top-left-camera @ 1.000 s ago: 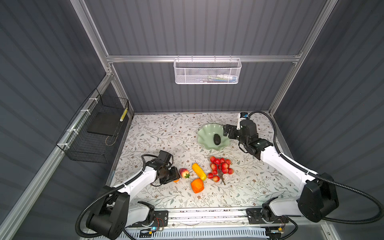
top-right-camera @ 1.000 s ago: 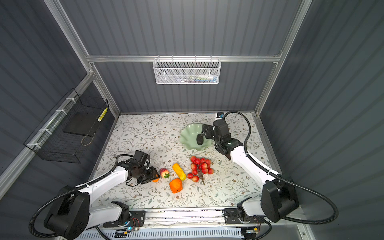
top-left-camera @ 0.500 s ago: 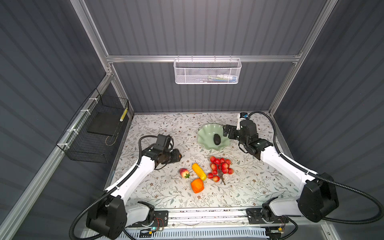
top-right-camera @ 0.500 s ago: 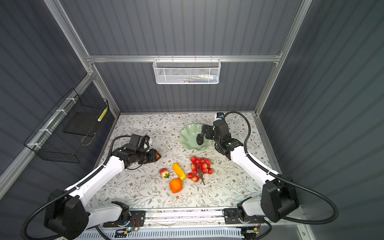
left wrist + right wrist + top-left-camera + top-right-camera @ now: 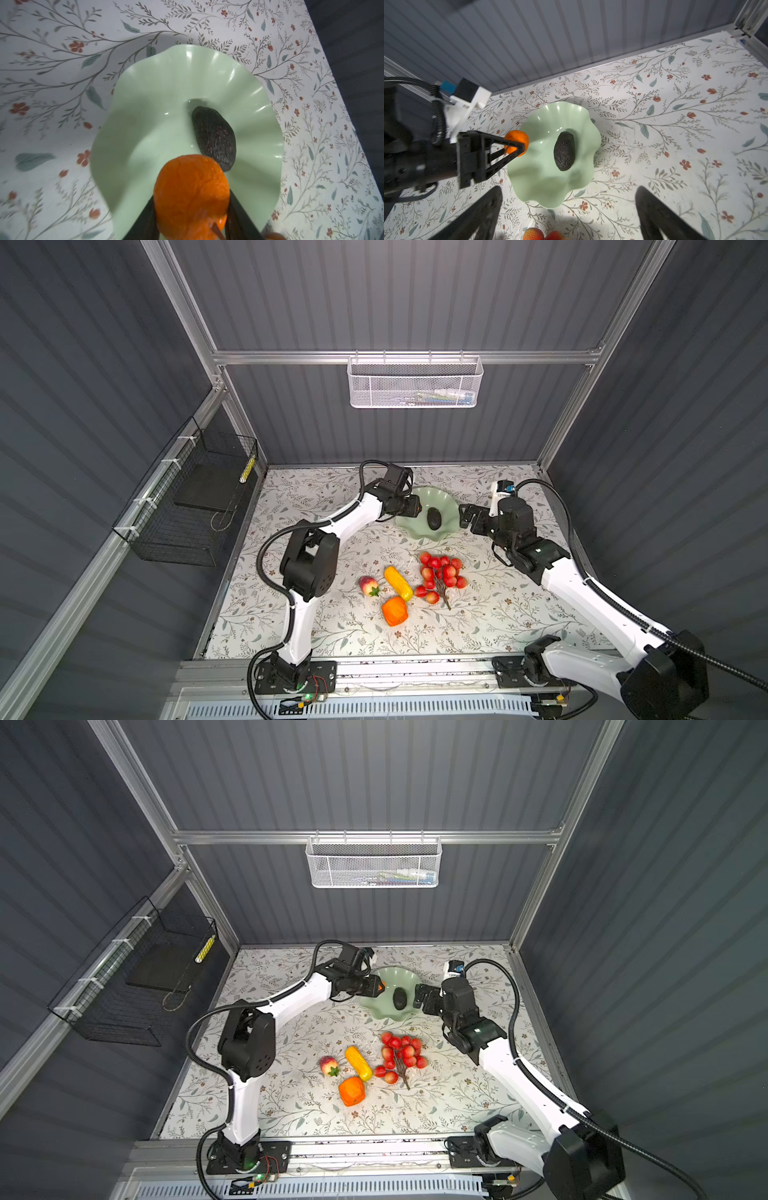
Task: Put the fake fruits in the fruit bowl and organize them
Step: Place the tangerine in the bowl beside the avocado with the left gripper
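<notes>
My left gripper (image 5: 414,506) (image 5: 192,209) is shut on the round orange (image 5: 191,195) (image 5: 517,143) and holds it just above the left rim of the mint-green fruit bowl (image 5: 448,498) (image 5: 401,972) (image 5: 166,83). The dark oval (image 5: 434,517) (image 5: 214,135) (image 5: 564,151) lies inside the bowl. My right gripper (image 5: 463,516) (image 5: 569,190) stands open and empty by the bowl's right edge. On the table in front lie the red-yellow fruit with a green leaf (image 5: 368,585), the yellow oblong (image 5: 398,583), the blocky orange fruit (image 5: 395,611) and the red berry bunch (image 5: 441,576).
A white mesh basket (image 5: 414,381) hangs on the back wall. A black wire basket (image 5: 195,506) hangs on the left wall. The bowl sits close to the back wall. The loose fruits lie in a cluster between the two arms.
The left arm has carried the round orange from beside the loose fruits up and back to the bowl's left rim. The right arm has moved slightly.
</notes>
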{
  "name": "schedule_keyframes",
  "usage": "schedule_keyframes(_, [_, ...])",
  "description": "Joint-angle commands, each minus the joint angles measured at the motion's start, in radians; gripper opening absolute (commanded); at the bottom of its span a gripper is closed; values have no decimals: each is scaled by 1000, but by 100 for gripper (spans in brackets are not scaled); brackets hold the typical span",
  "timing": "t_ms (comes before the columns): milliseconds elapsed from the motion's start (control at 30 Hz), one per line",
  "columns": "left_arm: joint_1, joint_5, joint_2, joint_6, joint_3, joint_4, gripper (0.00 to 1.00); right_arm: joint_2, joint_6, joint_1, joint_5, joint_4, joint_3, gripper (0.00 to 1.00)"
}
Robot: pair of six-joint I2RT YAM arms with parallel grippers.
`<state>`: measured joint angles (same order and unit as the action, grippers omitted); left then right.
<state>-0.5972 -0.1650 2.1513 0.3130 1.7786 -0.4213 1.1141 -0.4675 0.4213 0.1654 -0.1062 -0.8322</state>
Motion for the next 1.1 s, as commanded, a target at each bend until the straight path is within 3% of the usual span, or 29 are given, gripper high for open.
schedule_keyframes(0, [-5, 1, 86, -32, 101, -54, 44, -45, -18, -4, 18, -44, 29, 99])
schedule_keyframes(100, [-13, 15, 146, -23, 144, -75, 46, -53, -17, -5, 18, -49, 42, 99])
schedule_keyframes(233, [-16, 39, 182, 0, 148, -80, 61, -47, -14, -7, 12, -50, 40, 99])
schedule_keyframes(333, [-16, 48, 189, 9, 144, -75, 66, -40, -10, -6, 1, -50, 32, 99])
schedule_keyframes(667, [-16, 42, 41, 27, 117, 66, 80, 46, 53, 17, -126, -114, -24, 94])
schedule_keyframes(767, [-15, 144, -53, 27, 63, 138, 86, 72, 74, 74, -121, -136, -39, 93])
schedule_keyframes(900, [-9, 353, -237, 31, -128, 297, 99, 125, 92, 203, -92, -154, -54, 92])
schedule_keyframes(1067, [6, 558, -457, 27, -412, 461, 100, 247, 76, 364, -113, -158, -77, 89])
